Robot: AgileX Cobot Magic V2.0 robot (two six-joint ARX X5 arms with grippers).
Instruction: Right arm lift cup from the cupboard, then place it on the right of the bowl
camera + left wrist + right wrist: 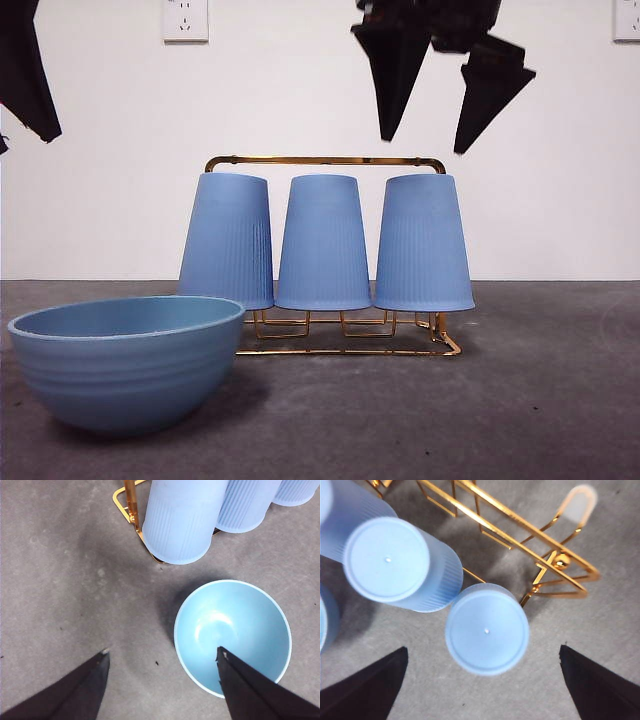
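Three periwinkle ribbed cups stand upside down on the gold wire cupboard (pixel 330 160). The rightmost cup (pixel 422 243) sits directly under my right gripper (pixel 425 140), which hangs open above it, apart from it. In the right wrist view this cup's base (pixel 486 628) lies between the open jaws, with the rack (pixel 540 555) behind it. The teal bowl (pixel 125 360) stands at the front left. My left gripper (pixel 162 657) is open and empty above the bowl's rim (pixel 232 635); it shows at the top left of the front view (pixel 25 75).
The middle cup (pixel 322 243) and left cup (pixel 227 240) stand close beside the rightmost one. The grey table (pixel 540 400) stretches right of the bowl and rack. A white wall with sockets (pixel 185 18) is behind.
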